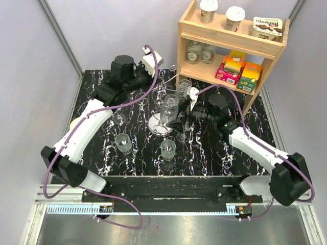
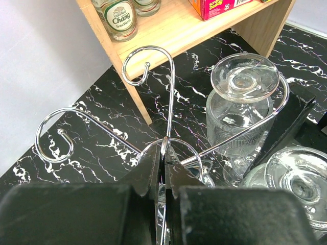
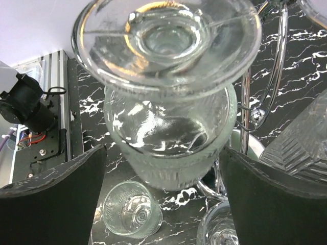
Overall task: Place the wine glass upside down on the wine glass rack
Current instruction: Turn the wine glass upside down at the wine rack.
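wine glass (image 3: pixel 171 132) hung inverted on wine glass rack (image 2: pixel 169 112); placement looked done. right pincer (image 3: pixel 162 153) apart, flanking bowl, withdrawal remained. left pincer (image 2: pixel 164 153) clamped rack's centre wire.

A black tabletop (image 1: pixel 204 153) veined with white marbling carries the round disc base of the wine glass rack (image 1: pixel 159 127) near its middle, and two ribbed glasses (image 1: pixel 123 143) (image 1: pixel 168 148) stand upright in front of it, apart from each other. At the far right corner stands a wooden shelf unit (image 1: pixel 185 48). Its top board holds two lidded cups (image 1: pixel 208 10) and a yogurt tub (image 1: pixel 267 28), and its lower board holds Chang-branded bottles (image 1: pixel 194 51) beside colourful boxes (image 1: pixel 231 69).
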